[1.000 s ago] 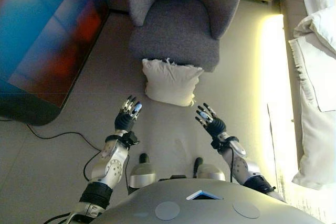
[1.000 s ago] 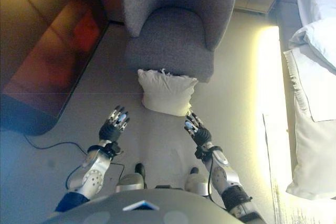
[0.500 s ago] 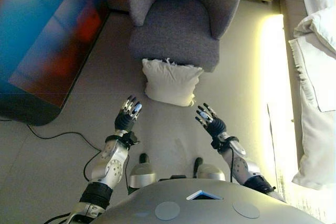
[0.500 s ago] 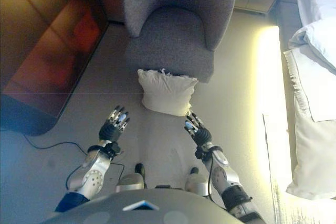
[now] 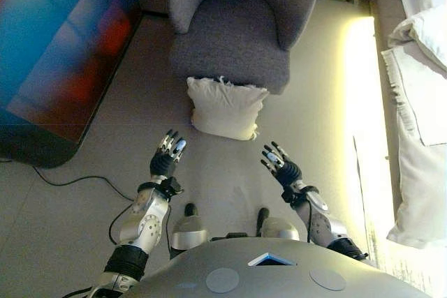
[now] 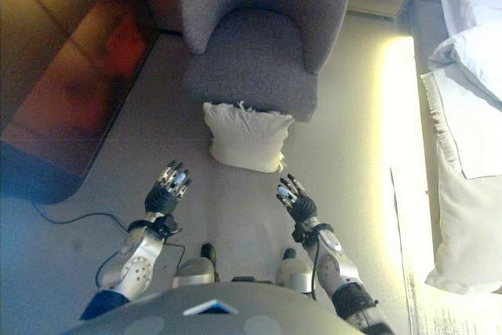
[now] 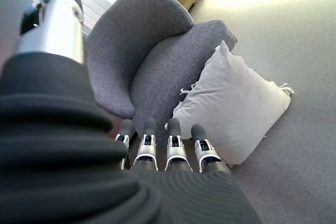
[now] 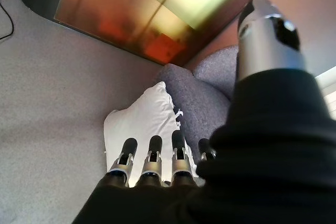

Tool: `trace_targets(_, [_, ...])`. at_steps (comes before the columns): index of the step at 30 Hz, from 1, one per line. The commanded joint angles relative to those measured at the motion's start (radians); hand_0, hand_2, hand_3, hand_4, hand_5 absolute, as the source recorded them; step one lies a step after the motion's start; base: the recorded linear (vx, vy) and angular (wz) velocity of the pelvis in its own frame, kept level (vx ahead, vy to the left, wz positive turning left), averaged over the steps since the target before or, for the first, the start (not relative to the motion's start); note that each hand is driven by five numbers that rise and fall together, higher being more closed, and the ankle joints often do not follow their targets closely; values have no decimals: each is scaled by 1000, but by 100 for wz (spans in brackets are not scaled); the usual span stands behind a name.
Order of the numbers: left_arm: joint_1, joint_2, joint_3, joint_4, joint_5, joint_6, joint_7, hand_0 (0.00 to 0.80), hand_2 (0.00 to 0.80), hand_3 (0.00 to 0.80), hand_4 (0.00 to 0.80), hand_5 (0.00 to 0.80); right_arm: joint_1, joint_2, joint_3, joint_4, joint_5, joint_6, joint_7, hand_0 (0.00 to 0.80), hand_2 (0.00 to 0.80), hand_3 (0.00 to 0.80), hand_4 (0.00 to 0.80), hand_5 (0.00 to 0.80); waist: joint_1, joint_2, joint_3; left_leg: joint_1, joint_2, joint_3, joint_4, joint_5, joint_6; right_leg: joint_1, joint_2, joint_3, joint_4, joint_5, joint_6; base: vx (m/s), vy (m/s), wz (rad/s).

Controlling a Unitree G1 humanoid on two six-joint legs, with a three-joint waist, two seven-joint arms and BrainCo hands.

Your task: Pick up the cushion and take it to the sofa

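Against the front of the grey armchair (image 5: 234, 29), on the floor (image 5: 91, 228), we see the white cushion (image 5: 225, 108) leaning upright, its top edge (with a few loose threads) touching the chair's seat front. We take the cushion as our landmark. Short of the cushion and toward the robot, our left hand (image 5: 167, 156) is raised above the floor, fingers straight and spread, holding nothing; it stands just off the cushion's lower left corner and apart from it. Our right hand (image 5: 281, 166) is raised likewise off the cushion's lower right corner, fingers straight and slightly fanned, also empty and clear of the fabric. In the wrist views the left fingers (image 7: 175, 148) and the right fingers (image 8: 151, 157) point toward the cushion with fingertips overlapping the cloth in the picture. Left of the cushion, well apart, lies a large glossy panel (image 5: 59, 47) with a dark rounded frame, showing blue and orange reflections. Right of the cushion, beyond a bright strip of light on the floor, we see white bedding (image 5: 419, 102) along the edge of the eye views. A thin black cord (image 5: 66, 181) runs over the floor below the panel.
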Motion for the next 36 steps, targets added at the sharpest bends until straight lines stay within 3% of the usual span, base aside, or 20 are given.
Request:
trace_targets(1, [-39,18,20,-29,11,-42,-20,0,0,0,0,0,-47,-26,-6,-79,18,-15,30,0,0,0,0,0,3,-27,27,-101,-32,-35,279,-156,35,-95,-40,33,125,6,17,-1,120,-15])
trace_targets(5, [-41,22,28,-46,-7,-39,0,0,0,0,0,0,-37,-21,-11,-87,2,-11,40,0,0,0,0,0,1,-25,26,-81,-41,-30,247,-156,51,-99,-74,36,166,-6,42,49,141,-12])
trace_targets(9, [-49,32,24,-57,8,-22,19,0,0,0,0,0,-26,11,-17,-88,-9,-28,13,0,0,0,0,0,4,-21,17,-70,-78,-17,212,-163,105,-145,-132,28,355,26,55,83,172,5])
trace_targets(10, [-52,36,18,-52,12,-22,16,0,0,0,0,0,-18,16,-15,-97,-7,-40,-2,0,0,0,0,0,-1,4,24,-66,-77,-21,198,-158,125,-208,-146,51,522,83,47,50,250,5])
trace_targets(12, [-53,44,7,-40,8,-24,10,0,0,0,0,0,1,15,-11,-96,5,-68,-13,0,0,0,0,0,-12,34,35,-64,-73,-36,193,-158,136,-305,-139,104,702,124,32,76,231,18])
trace_targets(15, [-46,51,17,-24,-10,-15,-20,0,0,0,0,0,30,14,-24,-94,22,-86,-20,0,0,0,0,0,-30,44,47,-56,-78,-65,203,-169,130,-364,-114,156,754,163,33,183,83,56])
trace_targets(19, [-40,76,29,-27,4,-5,-57,0,0,0,0,0,41,4,-42,-80,43,-94,-18,0,0,0,0,0,-48,-5,56,-32,-117,-72,223,-220,120,-369,-111,131,535,178,51,313,-90,17])
trace_targets(21, [-47,82,14,-33,11,-12,-57,0,0,0,0,0,20,-1,-41,-75,67,-100,-15,0,0,0,0,0,-64,-44,68,-7,-152,-87,230,-265,117,-377,-104,87,334,173,68,403,-158,20])
trace_targets(23, [-63,86,-7,-39,12,-16,-43,0,0,0,0,0,-6,-9,-32,-72,89,-103,-17,0,0,0,0,0,-80,-69,78,25,-179,-96,233,-308,124,-395,-81,27,159,193,90,458,-84,18])
trace_targets(24, [-62,87,-15,-37,12,-23,-41,0,0,0,0,0,-13,-12,-31,-73,94,-97,-20,0,0,0,0,0,-88,-73,77,49,-187,-93,232,-326,126,-410,-58,-25,79,208,96,496,-13,26])
trace_targets(27, [-33,75,-21,-43,17,-27,-47,0,0,0,0,0,-2,-23,-37,-80,92,-69,-30,0,0,0,0,0,-99,-74,67,124,-186,-79,241,-366,126,-438,-46,-117,43,264,85,550,-15,50])
trace_targets(28, [-13,69,-21,-38,16,-25,-51,0,0,0,0,0,18,-24,-44,-78,85,-62,-20,0,0,0,0,0,-106,-70,50,146,-185,-81,241,-354,125,-433,-28,-142,19,255,71,629,-18,8])
trace_targets(31, [23,49,-31,-42,38,-15,-53,0,0,0,0,0,52,-34,-50,-86,88,-44,-24,0,0,0,0,0,-136,-48,-5,195,-143,-93,283,-264,96,-412,14,-82,121,218,23,571,-27,30])
trace_targets(33, [41,39,-27,-61,32,-11,-41,0,0,0,0,0,64,-43,-57,-96,72,-34,-22,0,0,0,0,0,-155,-26,-35,206,-78,-86,361,-121,38,-395,45,-42,163,166,-13,431,-72,9])
trace_targets(34, [41,34,-22,-85,21,-9,-37,0,0,0,0,0,66,-55,-57,-114,71,-28,-8,0,0,0,0,0,-157,-14,-44,189,-43,-76,454,-61,9,-373,71,-20,178,129,-38,378,-123,-18])
trace_targets(36, [25,26,-22,-110,2,-20,0,0,0,0,0,0,50,-68,-53,-103,47,-25,1,0,0,0,0,0,-153,-39,-52,109,-34,-81,726,12,-10,-318,74,6,185,88,-85,466,-167,-25])
